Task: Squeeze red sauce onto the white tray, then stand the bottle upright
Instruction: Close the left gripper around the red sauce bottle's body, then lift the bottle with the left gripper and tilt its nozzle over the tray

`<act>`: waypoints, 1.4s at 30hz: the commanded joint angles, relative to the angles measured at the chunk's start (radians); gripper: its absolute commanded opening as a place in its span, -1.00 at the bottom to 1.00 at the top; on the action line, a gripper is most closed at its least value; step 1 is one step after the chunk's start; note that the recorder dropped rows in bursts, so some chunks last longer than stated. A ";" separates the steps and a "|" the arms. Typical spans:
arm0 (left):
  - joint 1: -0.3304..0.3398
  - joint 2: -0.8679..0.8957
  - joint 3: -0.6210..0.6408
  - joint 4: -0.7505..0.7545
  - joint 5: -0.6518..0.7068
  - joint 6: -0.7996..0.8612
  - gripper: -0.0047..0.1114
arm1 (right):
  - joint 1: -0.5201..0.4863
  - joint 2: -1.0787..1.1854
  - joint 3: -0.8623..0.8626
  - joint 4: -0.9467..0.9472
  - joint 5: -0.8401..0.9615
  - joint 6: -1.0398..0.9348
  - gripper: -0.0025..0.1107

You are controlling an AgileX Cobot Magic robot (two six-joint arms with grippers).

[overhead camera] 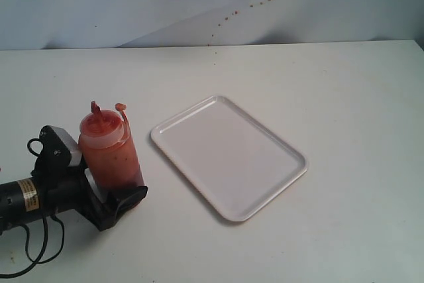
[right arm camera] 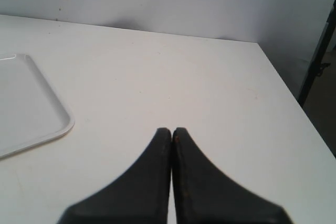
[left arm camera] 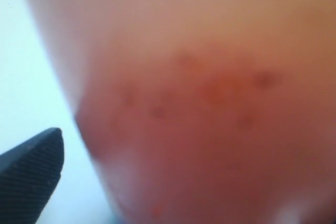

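The bottle (overhead camera: 109, 150) stands upright on the table, left of the white tray (overhead camera: 228, 157). Red sauce (overhead camera: 114, 160) shows orange-red through its wall, and smears coat its domed top and nozzle. No sauce shows on the tray's bare surface. My left gripper (overhead camera: 114, 180) is open, with its jaws on either side of the bottle's lower body. In the left wrist view the bottle (left arm camera: 210, 103) fills the picture as a blur, and a strip of white table separates it from one of the fingers (left arm camera: 37, 171). My right gripper (right arm camera: 172, 132) is shut on nothing above bare table, right of the tray's rim (right arm camera: 65, 124).
The white table (overhead camera: 331, 84) runs back to a pale wall with small red-brown spatter marks (overhead camera: 252, 8). The table's right edge (right arm camera: 294, 108) drops off beside a dark stand leg (right arm camera: 317, 61).
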 commanded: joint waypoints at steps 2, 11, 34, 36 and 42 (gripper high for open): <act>0.001 0.000 -0.005 -0.005 -0.003 0.001 0.87 | 0.005 -0.005 0.003 -0.010 -0.003 0.002 -0.96; 0.001 0.000 -0.005 0.062 -0.003 -0.005 0.33 | 0.005 -0.005 0.003 -0.010 -0.003 0.002 -0.96; 0.001 0.000 -0.005 0.073 0.064 0.030 -0.91 | 0.005 -0.005 0.003 -0.010 -0.003 0.002 -0.96; 0.001 0.000 -0.005 0.073 0.064 0.030 -0.91 | 0.005 -0.005 0.003 -0.010 -0.003 0.002 -0.96; 0.001 0.000 -0.005 0.073 0.039 0.030 -0.91 | 0.005 -0.005 0.003 -0.010 -0.003 0.002 -0.96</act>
